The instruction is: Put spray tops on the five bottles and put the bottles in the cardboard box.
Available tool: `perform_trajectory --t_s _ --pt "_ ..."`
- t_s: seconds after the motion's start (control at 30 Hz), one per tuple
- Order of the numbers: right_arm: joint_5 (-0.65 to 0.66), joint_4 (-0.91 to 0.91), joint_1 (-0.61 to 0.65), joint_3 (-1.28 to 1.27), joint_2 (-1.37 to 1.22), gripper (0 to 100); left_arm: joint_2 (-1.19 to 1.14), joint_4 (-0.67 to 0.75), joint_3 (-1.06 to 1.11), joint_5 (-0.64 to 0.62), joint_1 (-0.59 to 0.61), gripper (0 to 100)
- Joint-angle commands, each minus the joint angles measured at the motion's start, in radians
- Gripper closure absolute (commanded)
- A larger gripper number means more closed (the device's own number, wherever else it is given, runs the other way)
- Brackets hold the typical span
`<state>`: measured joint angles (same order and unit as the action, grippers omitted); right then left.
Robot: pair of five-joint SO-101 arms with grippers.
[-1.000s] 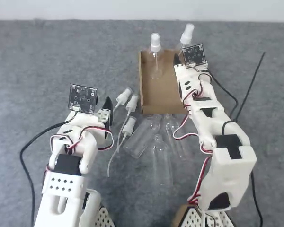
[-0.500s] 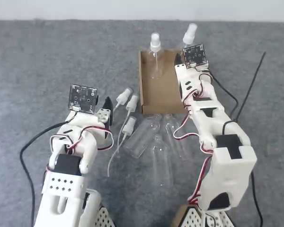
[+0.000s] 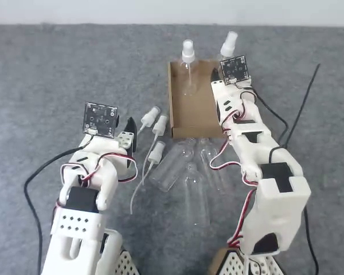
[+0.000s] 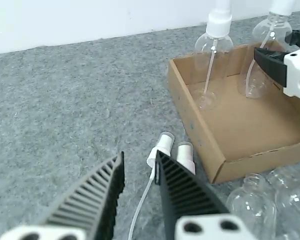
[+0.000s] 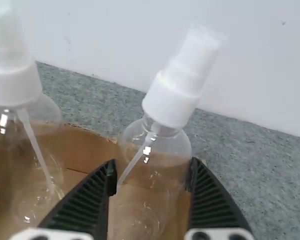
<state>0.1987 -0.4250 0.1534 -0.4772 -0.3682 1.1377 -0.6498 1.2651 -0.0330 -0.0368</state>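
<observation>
A cardboard box (image 3: 196, 116) lies at the back centre of the grey mat. One bottle with a spray top (image 3: 188, 69) stands in its far left part. My right gripper (image 3: 221, 70) is at the box's far right corner, shut on a second topped bottle (image 3: 228, 43) that leans slightly; in the right wrist view the jaws hug this bottle (image 5: 157, 150). Three bare bottles (image 3: 192, 172) lie in front of the box. Three loose spray tops (image 3: 156, 127) lie left of them. My left gripper (image 3: 129, 133) hangs open just left of the tops (image 4: 176, 150), holding nothing.
The tops' thin dip tubes (image 3: 139, 186) trail across the mat toward the left arm. Cables (image 3: 301, 114) run along the right arm's outer side. A white wall (image 4: 90, 20) stands behind the mat. Open mat lies at the far left.
The right gripper and its bottle have shifted very slightly at the box's far right corner. The left arm and the loose parts have not moved.
</observation>
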Motion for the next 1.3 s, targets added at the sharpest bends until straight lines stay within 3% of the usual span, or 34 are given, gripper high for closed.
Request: perform_trajectory --t_s 0.0,0.33,0.6,1.27 --pt "0.006 -0.022 -0.008 0.014 0.008 90.9 -0.003 0.020 -0.022 0.000 0.005 91" --pt "0.014 -0.025 0.001 0.055 -0.061 90.7 -0.003 0.018 -0.021 0.000 0.005 91" --pt "0.014 -0.018 0.002 0.054 -0.061 80.3 -0.003 0.018 -0.021 0.000 0.005 91" --pt "0.006 0.030 0.004 0.049 0.027 80.0 -0.003 0.018 -0.021 0.000 0.005 91"
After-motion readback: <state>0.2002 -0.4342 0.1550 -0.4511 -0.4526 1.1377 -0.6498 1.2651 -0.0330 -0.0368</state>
